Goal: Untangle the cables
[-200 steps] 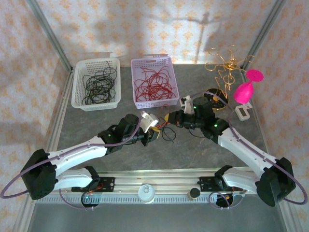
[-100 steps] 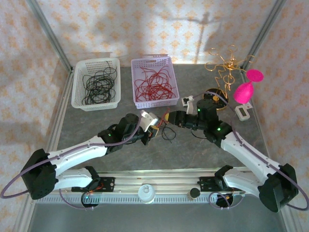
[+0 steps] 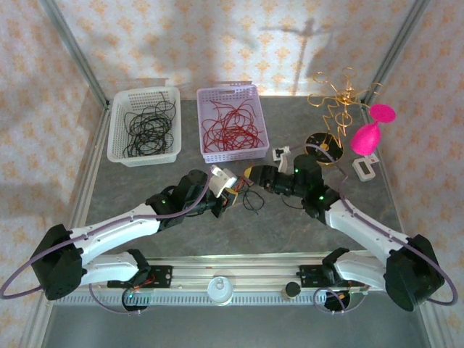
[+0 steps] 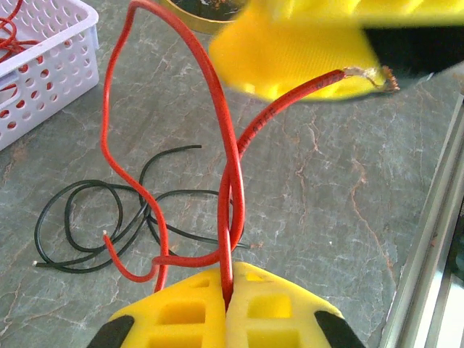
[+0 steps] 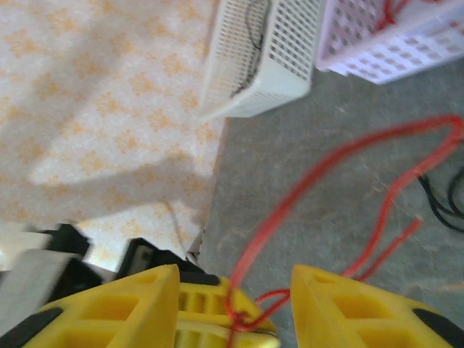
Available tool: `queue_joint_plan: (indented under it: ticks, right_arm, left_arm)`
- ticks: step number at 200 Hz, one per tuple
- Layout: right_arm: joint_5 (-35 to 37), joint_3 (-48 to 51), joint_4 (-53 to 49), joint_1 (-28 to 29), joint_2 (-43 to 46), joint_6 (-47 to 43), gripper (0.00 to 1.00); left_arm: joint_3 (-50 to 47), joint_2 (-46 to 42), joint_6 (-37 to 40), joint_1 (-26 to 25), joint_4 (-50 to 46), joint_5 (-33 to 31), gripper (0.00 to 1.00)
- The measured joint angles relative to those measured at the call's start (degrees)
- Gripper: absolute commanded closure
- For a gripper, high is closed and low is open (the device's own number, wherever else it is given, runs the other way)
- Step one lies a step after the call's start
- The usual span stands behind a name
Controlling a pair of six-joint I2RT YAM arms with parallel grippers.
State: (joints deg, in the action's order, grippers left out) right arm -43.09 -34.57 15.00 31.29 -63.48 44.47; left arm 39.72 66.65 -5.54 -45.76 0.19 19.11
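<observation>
Two baskets at the far side of the desk [image 3: 254,232] hold what looks like the finished part of the job: black cables [image 3: 151,125] coiled in the white basket [image 3: 143,90] at about eleven o'clock in the top view, and red cables [image 3: 232,125] heaped in the lilac basket [image 3: 227,90] at about twelve. What is left, as far as can be seen, is one small knot of strands at the middle of the desk, where both arms meet. The left fingers [image 4: 228,301] are pressed fully together on a red cable [image 4: 290,97], which rises from the pinch in a tall loop with its bared end pointing toward one o'clock in the left wrist view. At nine o'clock from that pinch a black cable [image 4: 87,183] lies slack on the desk in a couple of loose rings; the red strand crosses it low down, and I cannot tell whether the two are hooked through each other or merely overlapping. The right fingers [image 3: 254,176] stand partly apart, gripping nothing; in the right wrist view the red cable runs up between them without being clamped. By my reading the task is near its end: this red strand has yet to be drawn clear of the black one and carried to the lilac basket, and the black one has yet to go into the white basket.
</observation>
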Motion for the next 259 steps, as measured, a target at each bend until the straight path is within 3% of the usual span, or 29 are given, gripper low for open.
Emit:
queue_joint_plan:
  ticks: [69, 120, 177, 217, 259]
  right_arm:
    - [-4.17, 3.41, 14.27, 0.0, -5.86, 11.58, 0.54]
    - [-4.94, 3.87, 26.23, 0.0, -12.57, 16.04, 0.65]
    - [-2.84, 2.93, 37.73, 0.0, -15.87, 11.5, 0.94]
    - [0.26, 2.97, 38.27, 0.0, -12.81, 5.7, 1.0]
    - [8.79, 3.1, 28.94, -0.13, -1.68, -1.53, 1.0]
  left_arm:
    - [1.03, 0.26, 0.02, 0.0, -1.57, 0.15, 1.0]
    - [1.6, 1.11, 0.02, 0.0, -2.6, 0.85, 1.0]
    - [1.36, 1.95, -0.7, 0.0, -3.8, 1.57, 1.0]
    - [-0.46, -0.61, -2.64, 0.0, -3.65, 1.46, 1.0]
    - [-2.91, -3.78, -5.51, 0.0, -1.27, 1.79, 1.0]
